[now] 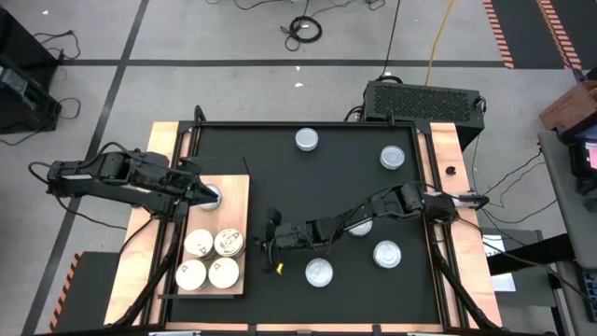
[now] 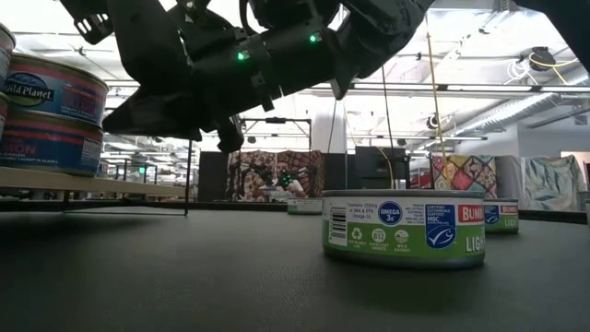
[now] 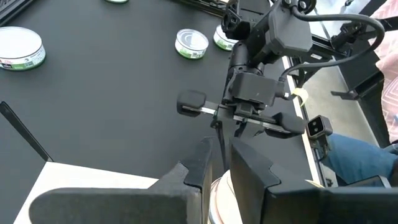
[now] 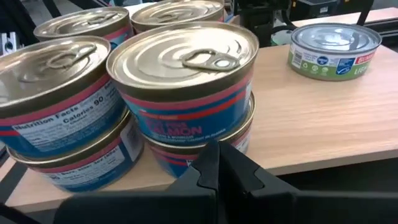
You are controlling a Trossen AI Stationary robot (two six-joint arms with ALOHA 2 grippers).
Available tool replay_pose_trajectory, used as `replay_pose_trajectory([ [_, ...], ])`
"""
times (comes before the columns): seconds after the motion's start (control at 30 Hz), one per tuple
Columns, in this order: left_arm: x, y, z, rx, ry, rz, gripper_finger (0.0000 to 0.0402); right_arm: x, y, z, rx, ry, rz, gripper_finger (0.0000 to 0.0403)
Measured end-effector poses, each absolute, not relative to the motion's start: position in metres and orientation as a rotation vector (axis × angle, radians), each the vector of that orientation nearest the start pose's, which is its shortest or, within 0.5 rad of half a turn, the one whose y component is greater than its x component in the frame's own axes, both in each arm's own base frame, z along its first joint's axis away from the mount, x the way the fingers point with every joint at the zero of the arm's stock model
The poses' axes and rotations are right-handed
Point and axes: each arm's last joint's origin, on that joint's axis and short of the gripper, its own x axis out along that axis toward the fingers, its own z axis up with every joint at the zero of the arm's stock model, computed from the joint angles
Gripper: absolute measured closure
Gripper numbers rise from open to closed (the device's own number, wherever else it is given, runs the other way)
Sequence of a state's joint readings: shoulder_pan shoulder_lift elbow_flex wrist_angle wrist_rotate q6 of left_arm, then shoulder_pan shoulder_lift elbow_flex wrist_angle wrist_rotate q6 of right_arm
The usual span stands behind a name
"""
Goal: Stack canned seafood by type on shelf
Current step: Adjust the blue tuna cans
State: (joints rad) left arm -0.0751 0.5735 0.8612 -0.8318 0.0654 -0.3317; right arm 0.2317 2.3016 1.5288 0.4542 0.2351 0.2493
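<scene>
The wooden shelf (image 1: pixel 233 201) lies at the mat's left and carries several two-high stacks of blue-and-red labelled cans with cream tops (image 1: pixel 211 258) (image 4: pixel 186 68). A single silver-topped, green-labelled can (image 1: pixel 214 196) (image 4: pixel 336 48) rests on its base at the shelf's far end. My left gripper (image 1: pixel 203 192) (image 3: pixel 221 158) hangs above that can, slightly open, holding nothing. My right gripper (image 1: pixel 268 245) (image 4: pixel 217 155) is shut and points level at the shelf's right edge, at the foot of the nearest stack (image 4: pixel 199 134). My right gripper's shut fingertips (image 4: pixel 208 163) come level from the table's right side toward the lower can of the nearest stack (image 4: pixel 186 140). They stand right at it. I cannot tell whether they touch it.
Silver-topped cans lie loose on the black mat (image 1: pixel 280 177): two at the far side (image 1: pixel 307 140) (image 1: pixel 393 157), two near the front (image 1: pixel 319 272) (image 1: pixel 387 253), and one half under the right arm (image 1: pixel 360 225). A person's leg (image 3: pixel 354 162) shows beyond the table.
</scene>
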Motion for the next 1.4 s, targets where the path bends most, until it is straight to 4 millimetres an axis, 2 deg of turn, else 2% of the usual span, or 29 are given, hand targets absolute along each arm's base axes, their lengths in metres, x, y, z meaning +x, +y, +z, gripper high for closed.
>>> replay_pose_trajectory([
  [0.4,0.098,-0.009,0.324,-0.323,0.562,-0.045,0.0345,0.491,0.115,0.143,0.163,0.296,-0.054,0.0403],
  [0.57,0.098,-0.009,0.324,-0.323,0.561,-0.045,0.0345,0.494,0.117,0.137,0.172,0.254,-0.045,0.0403],
  [0.93,0.098,-0.009,0.324,-0.322,0.562,-0.045,0.0345,0.491,0.121,0.129,0.138,0.323,-0.036,0.0403],
  [1.2,0.098,-0.009,0.324,-0.313,0.562,-0.048,0.0345,0.482,0.153,0.134,0.192,0.347,0.163,0.0403],
  [1.4,0.099,-0.009,0.324,-0.298,0.559,-0.053,0.0345,0.478,0.171,0.138,0.214,0.312,0.207,0.0403],
])
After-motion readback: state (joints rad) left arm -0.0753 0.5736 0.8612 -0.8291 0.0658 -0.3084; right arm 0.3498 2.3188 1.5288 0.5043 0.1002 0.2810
